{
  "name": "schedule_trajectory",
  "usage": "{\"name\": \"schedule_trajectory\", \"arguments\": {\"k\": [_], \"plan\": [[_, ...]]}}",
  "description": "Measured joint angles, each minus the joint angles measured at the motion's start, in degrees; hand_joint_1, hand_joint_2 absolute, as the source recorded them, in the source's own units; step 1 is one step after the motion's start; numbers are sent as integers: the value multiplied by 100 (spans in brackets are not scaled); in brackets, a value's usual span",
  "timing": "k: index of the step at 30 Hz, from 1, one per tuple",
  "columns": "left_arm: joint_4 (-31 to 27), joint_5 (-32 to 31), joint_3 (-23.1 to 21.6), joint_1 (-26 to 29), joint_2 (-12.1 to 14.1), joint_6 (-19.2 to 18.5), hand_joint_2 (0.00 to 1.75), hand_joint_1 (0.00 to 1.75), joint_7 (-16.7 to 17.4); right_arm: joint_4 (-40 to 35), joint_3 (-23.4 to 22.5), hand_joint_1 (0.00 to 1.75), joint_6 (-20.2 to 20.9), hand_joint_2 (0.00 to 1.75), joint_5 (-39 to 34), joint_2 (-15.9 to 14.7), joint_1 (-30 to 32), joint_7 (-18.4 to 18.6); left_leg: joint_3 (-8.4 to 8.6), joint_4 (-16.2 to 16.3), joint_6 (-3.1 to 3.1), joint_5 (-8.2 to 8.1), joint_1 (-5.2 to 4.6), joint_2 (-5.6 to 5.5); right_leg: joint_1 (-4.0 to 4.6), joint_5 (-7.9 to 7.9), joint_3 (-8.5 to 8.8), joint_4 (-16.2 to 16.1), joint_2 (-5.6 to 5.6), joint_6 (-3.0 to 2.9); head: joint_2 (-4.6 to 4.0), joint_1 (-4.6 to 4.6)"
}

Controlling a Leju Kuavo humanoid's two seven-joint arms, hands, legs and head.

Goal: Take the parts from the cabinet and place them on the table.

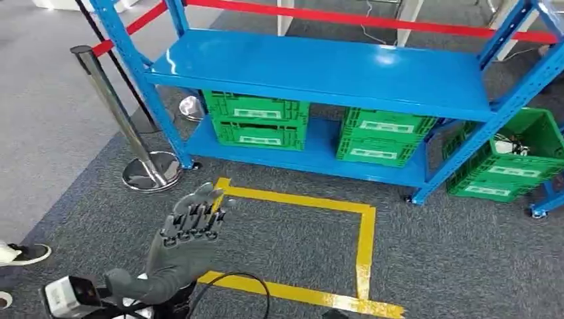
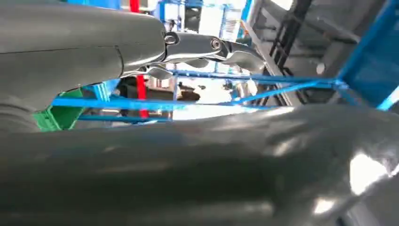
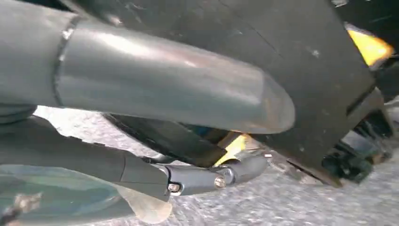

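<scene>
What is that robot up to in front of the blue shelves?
It faces a blue rack whose lower shelf holds two stacks of green crates. Its left hand is raised over the grey carpet, fingers together, holding nothing. The right hand also holds nothing. A yellow taped square marks the floor before the rack.

Close up, the grey left hand (image 2: pixel 188 155) spans the frame; blue shelf rails (image 2: pixel 197 89) cross behind, green crate (image 2: pixel 59 115) at nine o'clock.
</scene>
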Motion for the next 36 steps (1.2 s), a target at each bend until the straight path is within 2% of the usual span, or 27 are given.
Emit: {"name": "schedule_trajectory", "arguments": {"k": [2, 3, 4, 5, 6, 7, 8, 9, 12, 13, 14, 17, 18, 19, 20, 22, 23, 24, 26, 28, 29, 30, 32, 33, 34, 35, 36], "plan": [[0, 0, 2, 22, 4, 4, 0, 0, 0, 0, 0, 0, -35, 0, 13, -2, 22, -33, 5, 3, 25, -22, -5, -68, -7, -293, -536, 890, 73, 34, 0, 5], [0, 0, 4, 30, 4, 4, 0, 0, 0, 0, 0, 0, -55, 0, 24, -2, 24, -57, 11, 5, 23, -27, -6, -106, -6, -251, -693, 1052, 74, 54, 0, 14], [0, 0, 4, 34, 6, 4, 0, 0, 0, 0, 0, 0, -66, 0, 35, -2, 23, -57, 31, 5, 16, -41, -4, -138, -7, -74, -693, 945, 74, 62, 0, 2], [0, 0, 4, 36, 9, 4, 0, 0, 0, 0, 0, 0, -74, 0, 53, -7, 23, -70, 62, 13, 3, -62, 1, -175, -16, 225, -576, 593, 74, 73, 0, 9], [0, 0, 4, 35, 9, 2, 0, 0, 0, 2, 0, 0, -83, 0, 70, -20, 38, -72, 93, 33, -24, -92, 15, -208, -27, 565, -359, 67, 73, 73, 0, 7], [0, 0, 4, 35, 9, 2, 0, 0, 0, 2, 0, 0, -90, 0, 81, -22, 58, -83, 113, 77, -58, -137, 22, -232, -44, 821, -144, -485, 77, 77, 0, 9], [2, 0, 9, 37, 9, 2, 0, 0, 0, 2, 0, 0, -90, 0, 83, -22, 55, -88, 90, 101, -98, -165, -16, -242, -14, 682, -95, -540, 105, 80, 0, 17], [-2, 0, 11, 33, 11, 2, 0, 0, 2, 2, 0, 0, -90, 0, 83, -22, 50, -105, 55, 165, -114, -187, -18, -256, -32, 667, -12, -643, 124, 11, 0, 25], [0, -4, 9, 40, 13, -2, 0, 0, 0, 2, 0, 0, -92, 0, 85, -22, 71, -112, 71, 135, -163, -170, -9, -255, -8, 673, -14, -613, 125, -91, 0, -2], [-2, -4, 13, 40, 13, -2, 0, 0, 0, 2, 0, 0, -90, 0, 85, -17, 66, -114, 60, 176, -208, -222, 0, -242, -43, 689, 13, -638, 111, -130, 0, 3], [-2, -2, 15, 33, 13, -2, 0, 0, 0, 2, 0, 0, -92, 0, 85, -20, 63, -114, 8, 334, -253, -328, 2, -227, -46, 674, 33, -639, 109, -155, 0, -52], [0, -2, 15, 47, 24, -2, 0, 0, 0, 2, 0, 0, -92, 0, 85, -20, 67, -114, -601, 1596, -335, -882, 49, -222, -46, 640, 62, -638, 73, -206, 0, -54], [0, -2, 17, 48, 33, -2, 0, 0, 0, 2, 0, 0, -92, 0, 85, -20, 68, -114, -767, 1893, -345, -942, 61, -221, -46, 632, 66, -638, 68, -206, 0, -57], [0, -2, 17, 49, 44, -2, 0, 0, 0, 2, 0, 0, -92, 0, 85, -22, 68, -114, -789, 1889, -344, -840, 74, -221, -46, 622, 81, -638, 69, -205, 0, -56], [0, -2, 17, 48, 50, -2, 0, 0, 0, 2, 0, 0, -92, 0, 85, -20, 66, -114, -682, 1630, -330, -619, 79, -221, -46, 609, 100, -638, 72, -202, 0, -59], [0, -2, 17, 44, 52, -2, 0, 0, 0, 2, 0, 0, -92, 0, 85, -20, 66, -114, -255, 697, -270, -91, 75, -218, -46, 581, 158, -639, 77, -185, 0, -59], [0, -2, 22, 41, 52, -2, 0, 0, 0, 2, 0, 0, -92, 0, 87, -20, 66, -116, -84, 312, -232, -20, 63, -206, -47, 566, 164, -646, 75, -172, 0, -52], [0, -2, 24, 44, 55, -2, 0, 0, 0, 2, 0, 0, -98, 0, 87, -20, 54, -120, -52, 229, -220, -69, 33, -203, -10, 553, 139, -627, 78, -138, 0, -54], [-2, 2, 26, 50, 55, -2, 0, 0, 0, 2, 0, 0, -114, 0, 87, -20, 57, -120, -65, 180, -206, -109, 22, -215, -25, 562, 120, -660, 64, -75, 0, -41], [-4, 7, 31, 52, 48, -2, 0, 0, 2, 2, 0, 0, -122, 0, 87, -20, 48, -120, -23, 97, -137, -84, 48, -219, -18, 545, 157, -696, 52, 1, 0, -45], [-4, 4, 35, 51, 44, -2, 0, 0, 2, 2, 0, 0, -129, 0, 87, -20, 48, -120, 29, 46, -111, -67, 61, -213, -36, 471, 86, -596, 67, 17, 0, -32], [-4, 7, 39, 44, 39, -2, 0, 0, 2, 2, 0, 0, -131, 0, 87, -20, 43, -122, 40, 40, -77, -72, 66, -206, -35, 290, -52, -301, 78, 14, 0, -8], [-2, 7, 55, 58, 37, -2, 0, 0, 2, 2, 0, 0, -131, 0, 87, -20, 48, -122, 40, 46, -44, -88, 50, -201, -36, -84, -520, 597, 83, 35, 0, 5], [-2, 7, 66, 63, 37, -2, 0, 0, 4, 2, 0, 0, -138, 0, 87, -20, 57, -125, 40, 50, -38, -92, 41, -202, -35, -173, -748, 989, 83, 46, 0, 0], [-2, 7, 77, 67, 37, -2, 0, 0, 4, 2, 0, 0, -140, 0, 87, -20, 53, -131, 49, 51, -32, -97, 36, -205, -36, -104, -836, 1076, 82, 53, 0, 7], [-2, 7, 85, 70, 37, -4, 0, 0, 4, 2, 0, 0, -140, 0, 87, -20, 46, -131, 66, 52, -29, -109, 35, -209, -36, 92, -783, 904, 81, 54, 0, 0], [-2, 7, 90, 69, 37, -4, 0, 0, 2, 2, 0, 0, -140, 0, 90, -22, 43, -129, 86, 56, -32, -121, 35, -214, -37, 369, -613, 499, 81, 49, 0, 5]]}}
